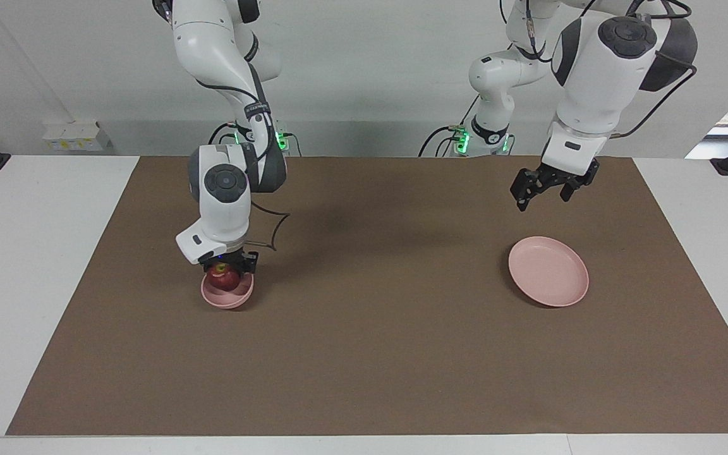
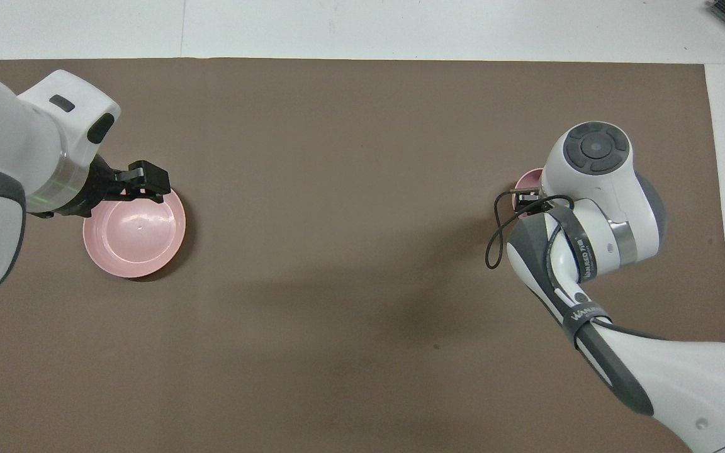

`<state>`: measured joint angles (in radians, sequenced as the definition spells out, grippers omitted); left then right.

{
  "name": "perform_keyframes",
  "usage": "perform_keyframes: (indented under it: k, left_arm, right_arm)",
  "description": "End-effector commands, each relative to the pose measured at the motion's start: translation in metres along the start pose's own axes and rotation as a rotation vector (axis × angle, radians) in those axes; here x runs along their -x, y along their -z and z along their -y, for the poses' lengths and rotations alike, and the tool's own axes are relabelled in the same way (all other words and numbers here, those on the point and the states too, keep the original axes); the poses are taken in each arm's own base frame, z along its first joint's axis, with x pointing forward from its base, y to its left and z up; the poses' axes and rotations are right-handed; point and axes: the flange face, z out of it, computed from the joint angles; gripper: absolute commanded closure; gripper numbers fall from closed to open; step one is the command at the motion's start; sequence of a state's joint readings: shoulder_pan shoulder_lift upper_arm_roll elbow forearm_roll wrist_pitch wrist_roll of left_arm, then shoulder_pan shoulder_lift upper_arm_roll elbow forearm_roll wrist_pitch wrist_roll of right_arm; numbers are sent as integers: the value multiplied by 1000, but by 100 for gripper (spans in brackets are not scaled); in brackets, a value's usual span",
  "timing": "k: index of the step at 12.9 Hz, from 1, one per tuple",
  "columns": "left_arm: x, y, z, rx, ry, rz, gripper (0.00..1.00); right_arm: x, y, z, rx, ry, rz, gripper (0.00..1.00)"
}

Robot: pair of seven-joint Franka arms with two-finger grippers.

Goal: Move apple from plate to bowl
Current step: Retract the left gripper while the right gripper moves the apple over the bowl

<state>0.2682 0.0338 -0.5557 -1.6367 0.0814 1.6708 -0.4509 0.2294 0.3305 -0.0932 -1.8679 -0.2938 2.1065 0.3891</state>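
Brown mat [image 1: 364, 354]: our right gripper [image 1: 230, 264] clenched the small dark-red round apple [image 1: 225, 276], stem up, in the deep pink bowl [image 1: 227, 296]; left gripper [image 1: 547, 187] released, above the flat pink plate [image 1: 548, 272].

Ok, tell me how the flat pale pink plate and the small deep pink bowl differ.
The flat pale pink plate is wider and shallower than the small deep pink bowl. The plate lies bare; the bowl holds the dark red apple. The plate is toward the left arm's end, the bowl toward the right arm's. Both are round and pale pink.
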Motion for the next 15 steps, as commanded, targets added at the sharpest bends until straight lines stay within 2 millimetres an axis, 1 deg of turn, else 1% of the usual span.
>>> perform_keyframes:
  k: [1,2,3,4,5,6,7,8,9,12,14,15]
  left_arm:
    - [18,5,8,-17,13,3,0]
    - [14,5,13,-6,10,7,0]
    - [7,7,30,2,24,4,0]
    - [4,10,37,21,12,4,0]
    - [-2,14,56,50,15,5,0]
    - [-6,16,67,64,-4,4,0]
    - [-10,16,80,66,-17,0,0]
    - [-14,17,93,68,-27,-3,0]
    - [-18,17,108,69,-37,-4,0]
    - [-22,21,136,71,-64,0,0]
    - [-17,21,141,66,-57,30,0]
    - [-13,29,140,60,-62,34,0]
  right_arm:
    - [-5,-1,-1,2,-20,-23,72]
    - [-5,0,-1,1,-19,-25,56]
    - [-5,1,0,0,-19,-25,39]
    - [-5,1,0,0,-18,-26,36]
    - [-5,2,2,0,-15,-27,31]
    - [-5,2,2,1,-16,-27,14]
    - [-4,2,3,-1,-17,-29,6]
    - [-4,2,4,0,-14,-28,1]
    - [-5,3,4,1,-12,-30,0]
    - [-5,9,1,-10,-15,-36,0]
    - [-6,15,-3,-16,-23,-45,0]
    - [-6,20,-8,-19,-29,-50,0]
